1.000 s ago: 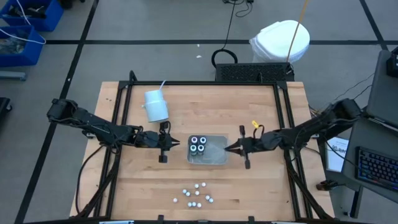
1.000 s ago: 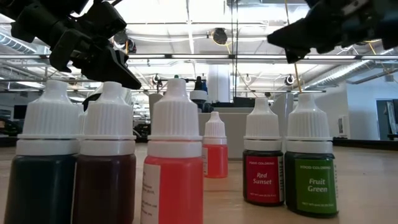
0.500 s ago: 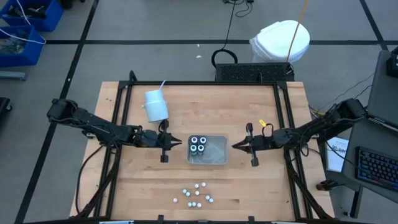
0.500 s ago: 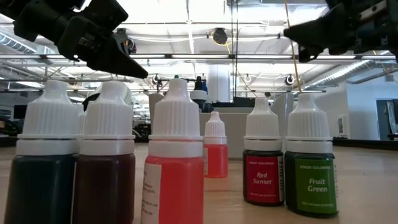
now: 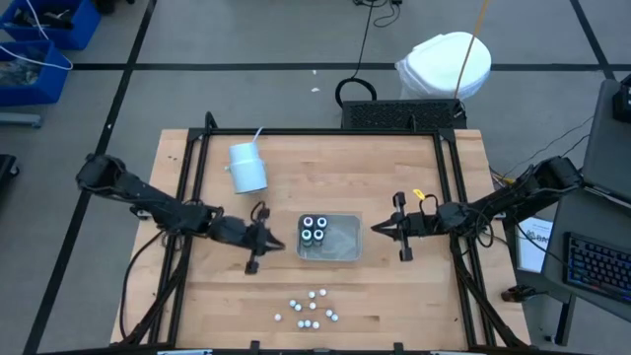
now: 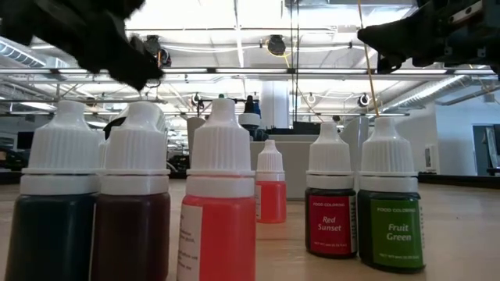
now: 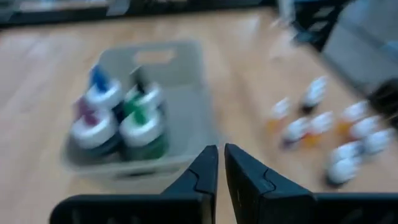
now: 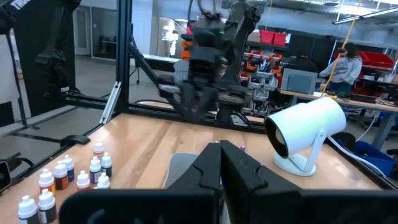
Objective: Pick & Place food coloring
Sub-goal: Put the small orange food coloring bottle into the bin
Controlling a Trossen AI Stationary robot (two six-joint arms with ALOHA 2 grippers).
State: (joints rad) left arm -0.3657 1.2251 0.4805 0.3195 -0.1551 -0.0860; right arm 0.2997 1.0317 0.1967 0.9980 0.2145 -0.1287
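- Clear tray (image 5: 342,247) sits near the middle of the wooden table (image 5: 414,306); taken as landmark for all entries below.
- Four dark round bottles (image 5: 315,229) with white tops stand together inside the tray, packed into the end nearer the left arm. In the left wrist view the same four (image 7: 118,121) show green, blue and purple marks on their tops. Rest of the tray holds nothing visible.
- Small white-capped bottles (image 5: 310,308) stand loose on the table in a cluster, on the front-edge side of the tray, well apart from it. In the low view they fill the foreground: one red-bodied bottle (image 6: 219,222), one labelled "Red Sunset" (image 6: 330,211), one labelled "Fruit Green" (image 6: 389,215), two darker ones beside the red.
- Left gripper (image 5: 277,244) hovers just beside the tray's left-arm end, at its corner nearer the loose bottles. Fingers (image 7: 208,171) nearly together, only a thin slit between the tips; nothing between them.
- Right gripper (image 5: 376,231) hovers near the opposite end of the tray, not touching it. Fingers (image 8: 208,165) pressed together; nothing held.
- White lamp with cord stands on its base, beyond the tray toward the table's far edge, on the left arm's side.
- A person (image 8: 347,62) shows in the room behind, right wrist view.
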